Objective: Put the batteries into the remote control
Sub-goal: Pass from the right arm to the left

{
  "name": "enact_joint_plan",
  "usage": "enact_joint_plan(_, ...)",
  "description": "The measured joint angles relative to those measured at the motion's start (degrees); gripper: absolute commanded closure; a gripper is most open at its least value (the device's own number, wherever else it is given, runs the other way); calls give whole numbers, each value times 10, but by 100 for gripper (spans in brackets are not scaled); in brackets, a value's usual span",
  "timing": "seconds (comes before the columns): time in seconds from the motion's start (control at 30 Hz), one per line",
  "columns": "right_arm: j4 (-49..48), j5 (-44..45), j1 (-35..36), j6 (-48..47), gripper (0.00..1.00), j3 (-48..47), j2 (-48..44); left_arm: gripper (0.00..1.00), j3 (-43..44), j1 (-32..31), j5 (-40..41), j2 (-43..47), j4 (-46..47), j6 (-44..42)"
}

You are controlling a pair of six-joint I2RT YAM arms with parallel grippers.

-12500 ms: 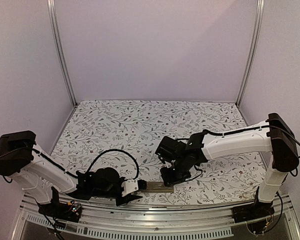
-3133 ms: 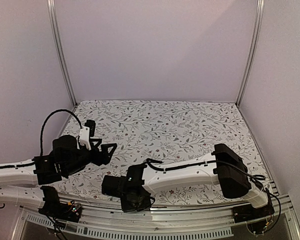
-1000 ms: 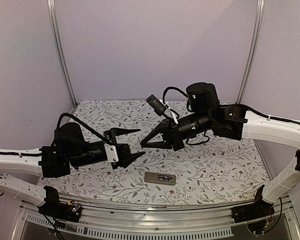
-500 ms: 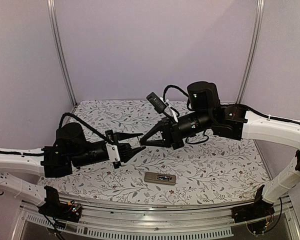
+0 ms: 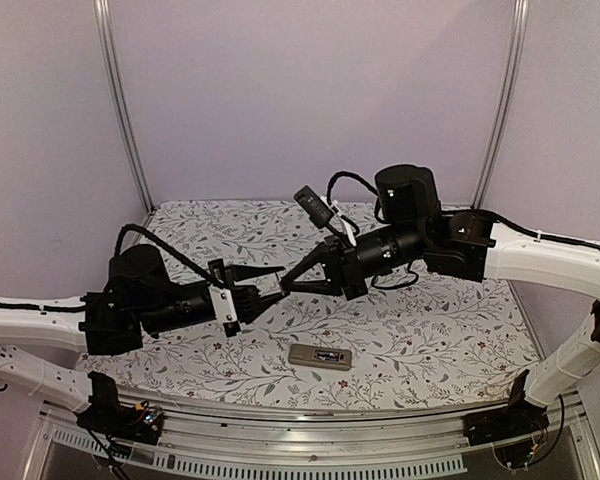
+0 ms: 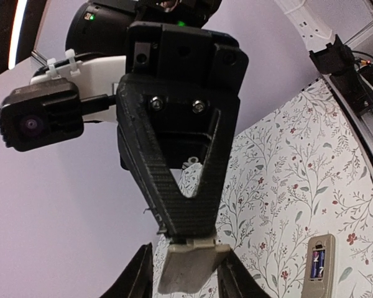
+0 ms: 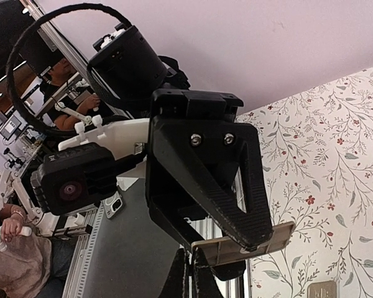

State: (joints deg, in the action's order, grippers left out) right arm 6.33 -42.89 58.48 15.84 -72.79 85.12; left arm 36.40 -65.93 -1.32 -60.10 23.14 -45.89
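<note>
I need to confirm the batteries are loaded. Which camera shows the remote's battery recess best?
Left wrist: the remote control lies back up, recess open, a blue-marked battery visible inside. Top external shows it whole but small, the recess a dark patch. Right wrist catches only its corner at the bottom edge.

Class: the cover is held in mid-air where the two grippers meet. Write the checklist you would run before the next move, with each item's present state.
1. Right gripper shut on cover: ok.
2. Left gripper straddling cover: ok.
3. Left jaws closed on cover: not ok, a gap shows.
4. Remote lying recess up: ok.
5. Both batteries seated in recess: cannot tell; one shows.
</note>
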Motion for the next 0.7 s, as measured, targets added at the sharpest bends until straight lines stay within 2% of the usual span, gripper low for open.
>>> enact_joint_plan(0.2, 0, 9, 0, 0, 100, 1, -5, 79, 0, 0, -6, 5, -7, 1)
enact_joint_plan(0.43, 1, 11, 0, 1, 100, 1, -5, 79, 0, 0, -8, 5, -12, 2)
enact_joint_plan(0.47, 1, 12, 0, 1, 95, 1, -5, 79, 0, 0, -8, 5, -12, 2)
enact_joint_plan(0.53, 1, 13, 0, 2, 68, 1, -5, 79, 0, 0, -7, 5, -13, 2)
enact_joint_plan(0.57, 1, 15, 0, 4, 57, 1, -5, 79, 0, 0, -7, 5, -14, 3)
enact_joint_plan(0.63, 3, 22, 0, 4, 44, 1, -5, 78, 1, 0, -3, 5, -17, 5)
enact_joint_plan(0.7, 9, 32, 0, 4, 37, 2, -10, 78, 3, 1, 7, 4, -23, 7)
